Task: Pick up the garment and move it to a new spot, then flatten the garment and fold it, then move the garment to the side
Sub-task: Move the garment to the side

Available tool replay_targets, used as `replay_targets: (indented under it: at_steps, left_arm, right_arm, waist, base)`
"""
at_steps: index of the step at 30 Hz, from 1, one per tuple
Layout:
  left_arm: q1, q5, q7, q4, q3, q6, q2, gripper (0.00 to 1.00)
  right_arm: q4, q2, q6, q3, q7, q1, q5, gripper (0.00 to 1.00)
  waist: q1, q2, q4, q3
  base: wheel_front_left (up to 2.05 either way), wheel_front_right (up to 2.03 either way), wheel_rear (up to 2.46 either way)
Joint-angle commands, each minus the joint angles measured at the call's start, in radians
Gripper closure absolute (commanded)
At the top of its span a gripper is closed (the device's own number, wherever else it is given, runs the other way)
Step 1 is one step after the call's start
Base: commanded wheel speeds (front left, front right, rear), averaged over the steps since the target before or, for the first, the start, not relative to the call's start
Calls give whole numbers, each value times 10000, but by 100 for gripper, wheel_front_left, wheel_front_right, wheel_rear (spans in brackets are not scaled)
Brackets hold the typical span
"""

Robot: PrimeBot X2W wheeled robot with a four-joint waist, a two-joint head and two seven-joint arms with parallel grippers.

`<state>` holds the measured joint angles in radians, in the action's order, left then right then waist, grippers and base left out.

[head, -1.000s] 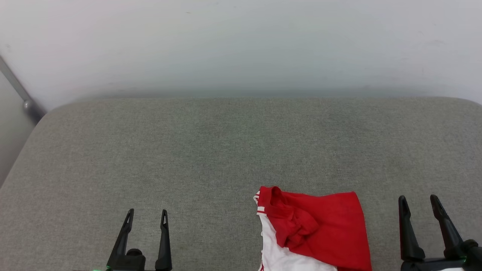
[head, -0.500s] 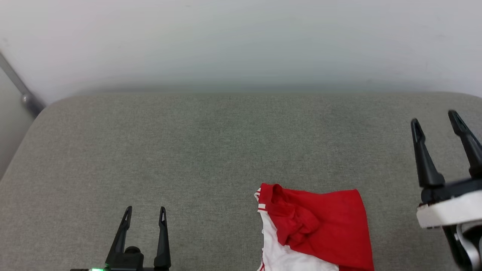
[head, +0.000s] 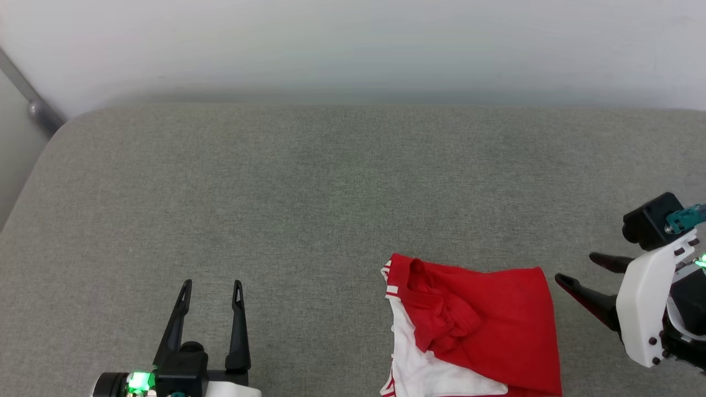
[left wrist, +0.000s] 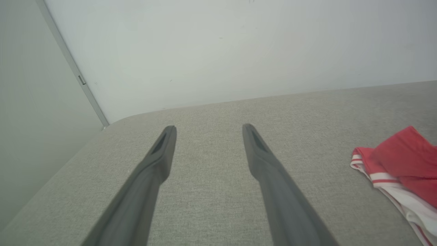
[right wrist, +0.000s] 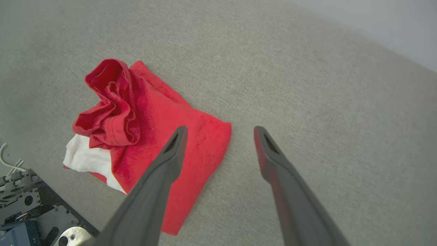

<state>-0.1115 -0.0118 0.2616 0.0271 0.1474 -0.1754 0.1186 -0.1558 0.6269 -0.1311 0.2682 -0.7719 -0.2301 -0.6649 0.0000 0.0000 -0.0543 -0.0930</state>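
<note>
Garment: the garment [head: 485, 325] is lying bunched on the grey cushion [head: 309, 187], close to its near edge, red layer over white.
Right hand: your right hand [head: 574, 266] is hovering just beside the shirt's right edge, fingers spread and empty.
Left hand: your left hand [head: 212, 284] is sitting well apart from it, also spread and empty.
Handling: you are probably dealing with light, limp jersey that will be sagging and trailing once lifted.
Hold: the raised red crumple [right wrist: 112, 102] is offering the easiest pinch.
</note>
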Motion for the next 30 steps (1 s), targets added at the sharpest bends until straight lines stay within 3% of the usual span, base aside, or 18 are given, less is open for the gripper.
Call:
replay_targets:
  at_steps: [1, 9, 17, 25, 26, 27, 28, 30]
  left_arm:
    - [114, 0, 44, 17, -40, 43, -13, 0]
    - [577, 65, 44, 145, 56, 92, -127, 0]
    - [1153, 65, 44, 158, 69, 174, -176, 0]
    - [1610, 71, 44, 110, 192, 199, -270, 0]
    - [1625, 70, 44, 94, 197, 191, -286, 0]
    - [1625, 69, 44, 85, 205, 187, -296, 0]
    - [1615, 67, 44, 63, 207, 187, -297, 0]
    - [1531, 68, 44, 12, 188, 182, -293, 0]
  right_arm:
    - [32, 123, 8, 18, -168, -58, -142, 0]
    - [916, 168, 7, -44, -1699, 221, -1654, 0]
    - [1554, -480, 7, 30, -1769, 72, -2449, 0]
    - [2257, -642, 8, 1169, -1481, 341, -2674, 0]
    - [2274, -569, 10, 1347, -1377, 312, -2660, 46]
    - [2268, -513, 10, 1473, -1212, 265, -2636, 68]
    - [2282, -482, 10, 1543, -1045, 211, -2700, 100]
    - [2206, -313, 8, 1641, -744, 39, -2766, 100]
  waist:
    - [0, 0, -52, -108]
    - [0, 0, -335, -849]
    - [0, 0, -604, -1790]
    - [0, 0, -873, -2319]
    - [0, 0, -891, -2330]
    - [0, 0, -906, -2330]
    - [0, 0, -917, -2303]
    - [0, 0, -913, -2192]
  base:
    - [0, 0, 0]
    - [0, 0, 0]
    - [0, 0, 0]
    - [0, 0, 0]
    - [0, 0, 0]
    - [0, 0, 0]
    - [0, 0, 0]
    - [0, 0, 0]
